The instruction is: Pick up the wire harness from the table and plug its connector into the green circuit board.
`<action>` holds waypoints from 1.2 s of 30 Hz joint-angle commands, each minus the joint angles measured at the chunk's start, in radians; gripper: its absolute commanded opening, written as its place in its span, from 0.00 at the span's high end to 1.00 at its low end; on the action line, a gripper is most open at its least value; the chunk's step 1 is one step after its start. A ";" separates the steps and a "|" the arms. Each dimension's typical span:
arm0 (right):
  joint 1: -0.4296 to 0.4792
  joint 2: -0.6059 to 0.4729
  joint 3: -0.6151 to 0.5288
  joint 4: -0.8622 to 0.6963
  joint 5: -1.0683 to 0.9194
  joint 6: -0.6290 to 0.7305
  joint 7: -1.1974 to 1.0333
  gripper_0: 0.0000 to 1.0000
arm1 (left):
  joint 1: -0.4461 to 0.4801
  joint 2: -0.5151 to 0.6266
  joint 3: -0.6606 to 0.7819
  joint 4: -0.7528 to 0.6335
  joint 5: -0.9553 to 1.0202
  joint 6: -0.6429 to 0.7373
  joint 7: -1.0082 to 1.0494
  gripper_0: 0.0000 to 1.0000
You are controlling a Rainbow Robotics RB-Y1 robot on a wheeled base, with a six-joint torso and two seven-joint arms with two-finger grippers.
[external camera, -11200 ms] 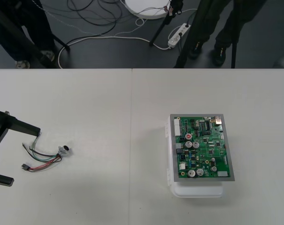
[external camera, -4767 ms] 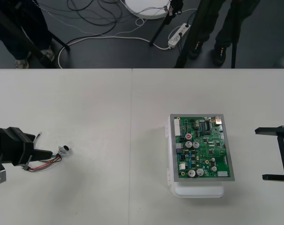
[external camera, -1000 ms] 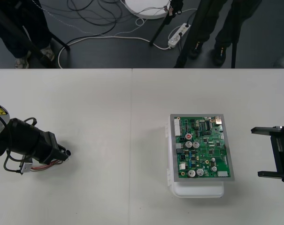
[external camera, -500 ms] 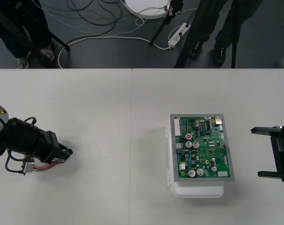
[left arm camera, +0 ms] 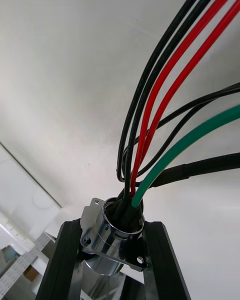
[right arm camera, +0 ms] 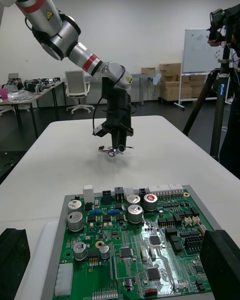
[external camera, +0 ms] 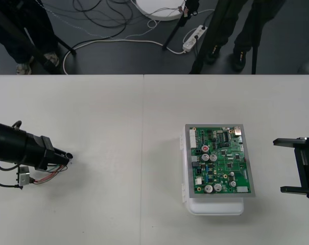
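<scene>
My left gripper [external camera: 66, 155] is low over the table's left side, shut on the harness's round metal socket [left arm camera: 112, 229]. The socket's flange sits between the two black fingers [left arm camera: 60, 260]. Red, black and green wires [left arm camera: 165, 105] rise out of the socket. In the front view the wires [external camera: 46, 176] trail under the left arm, and I cannot make out the plug. The right wrist view has the left gripper [right arm camera: 119, 149] over the table beyond the board, wires dangling below it. The green circuit board [external camera: 220, 161] lies on its white base [external camera: 215, 207] right of centre. My right gripper [external camera: 292, 166] waits open at the right edge.
A seam [external camera: 143, 153] runs down the table between the left gripper and the board. Bare table lies between them. Beyond the far edge, cables and tripod legs [external camera: 180, 25] stand on the dark floor.
My left gripper has swung a little toward the far edge and left, carrying the socket, with the wires trailing after it. The right arm and the board have not moved.
</scene>
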 commanded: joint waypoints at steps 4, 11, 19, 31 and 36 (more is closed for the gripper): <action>-0.023 0.002 -0.005 -0.005 0.005 -0.013 -0.054 0.00 | 0.023 0.153 -0.009 -0.138 0.061 0.006 0.287 1.00; -0.023 0.002 -0.005 -0.007 0.005 -0.013 -0.056 0.00 | 0.092 0.219 0.054 -0.246 0.117 0.009 0.491 1.00; -0.023 0.002 -0.007 -0.009 0.005 -0.013 -0.056 0.00 | 0.290 0.230 0.324 -0.441 -0.015 0.012 0.809 1.00; -0.023 0.002 -0.010 -0.009 0.005 -0.013 -0.056 0.00 | 0.502 0.167 0.622 -0.747 -0.267 0.024 1.495 1.00; -0.023 0.002 -0.013 -0.009 0.005 -0.013 -0.056 0.00 | 0.555 0.090 0.724 -0.868 -0.391 -0.009 1.783 1.00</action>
